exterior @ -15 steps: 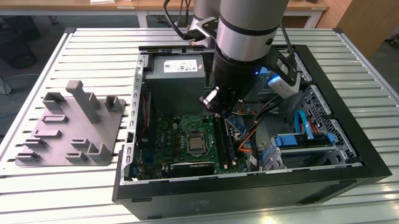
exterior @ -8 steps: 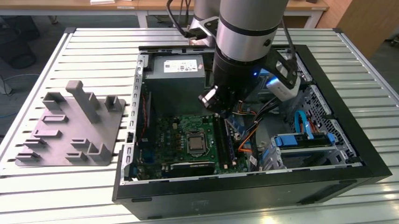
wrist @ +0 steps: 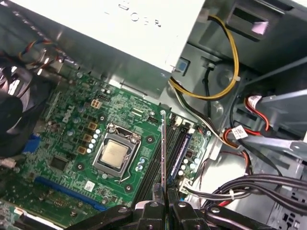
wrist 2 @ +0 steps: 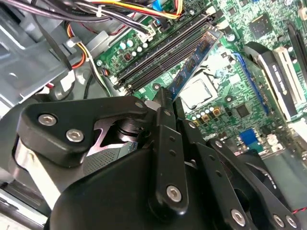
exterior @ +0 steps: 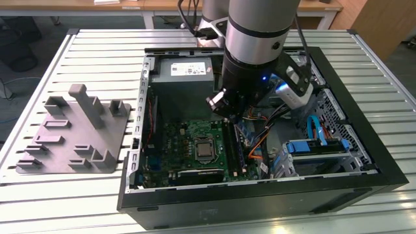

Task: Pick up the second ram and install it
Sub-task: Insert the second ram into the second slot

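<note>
Second ram (wrist 2: 195, 58), a thin long dark blue-green circuit-board stick, is clamped in the tool (wrist: 164, 195) inside the open black computer case (exterior: 260, 204). The black fingertips (wrist: 154, 192) are closed on its two flat faces. This probably leaves the long contact edge free to go down into a slot.

In the first wrist view the stick (wrist: 163, 148) shows edge-on as a thin line at an angle to the long black plastic memory slots (wrist: 152, 165). In the second wrist view it lies skewed to those slots (wrist 2: 163, 53), on the side nearer the square silver processor socket (wrist 2: 195, 94). It is not yet lined up lengthwise for insertion and not seated. Cannot tell whether the edge touches a slot.

A blue strip (wrist: 181, 152) sits in the slot row just beside it. Cannot tell if that is a seated stick.

All of this is on the green motherboard (wrist: 72, 120), flat on the case floor. The arm comes down from above, so the approach is vertical.

Yellow cable (wrist: 225, 91) and black wire bundles (wrist: 259, 184) lie off to the side, apart from the slots. Grey plastic block with upright posts (exterior: 71, 136) rests on the white slatted worktop (exterior: 39, 58), outside the case and well apart from the tool.
</note>
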Robot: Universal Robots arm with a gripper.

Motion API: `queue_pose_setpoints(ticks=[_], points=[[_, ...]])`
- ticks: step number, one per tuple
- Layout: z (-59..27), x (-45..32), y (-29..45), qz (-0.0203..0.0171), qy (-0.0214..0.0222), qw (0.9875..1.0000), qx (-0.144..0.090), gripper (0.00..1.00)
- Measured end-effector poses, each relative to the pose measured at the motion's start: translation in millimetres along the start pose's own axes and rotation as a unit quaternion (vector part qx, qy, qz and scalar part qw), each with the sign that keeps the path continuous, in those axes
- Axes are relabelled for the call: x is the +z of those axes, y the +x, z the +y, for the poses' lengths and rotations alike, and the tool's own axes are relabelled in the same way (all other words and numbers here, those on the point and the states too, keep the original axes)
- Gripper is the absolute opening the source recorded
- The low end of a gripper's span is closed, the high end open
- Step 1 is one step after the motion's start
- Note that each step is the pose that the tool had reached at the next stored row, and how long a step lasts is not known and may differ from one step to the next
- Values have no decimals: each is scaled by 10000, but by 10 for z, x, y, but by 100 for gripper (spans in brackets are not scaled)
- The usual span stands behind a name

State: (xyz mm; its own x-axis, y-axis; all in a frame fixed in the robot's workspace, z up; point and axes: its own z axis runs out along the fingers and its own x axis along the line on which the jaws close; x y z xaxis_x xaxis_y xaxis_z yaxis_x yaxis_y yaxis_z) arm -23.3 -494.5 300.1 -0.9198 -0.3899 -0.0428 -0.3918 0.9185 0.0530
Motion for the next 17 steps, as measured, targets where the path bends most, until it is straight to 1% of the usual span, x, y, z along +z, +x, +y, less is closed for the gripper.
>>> queue_pose_setpoints(ticks=[4,8,12,17], points=[[0,2,0,-11,12,9998,220,14],[0,5,0,-22,27,9989,468,14],[0,7,0,-33,39,9975,703,14],[-1,10,0,-47,51,9952,973,14]])
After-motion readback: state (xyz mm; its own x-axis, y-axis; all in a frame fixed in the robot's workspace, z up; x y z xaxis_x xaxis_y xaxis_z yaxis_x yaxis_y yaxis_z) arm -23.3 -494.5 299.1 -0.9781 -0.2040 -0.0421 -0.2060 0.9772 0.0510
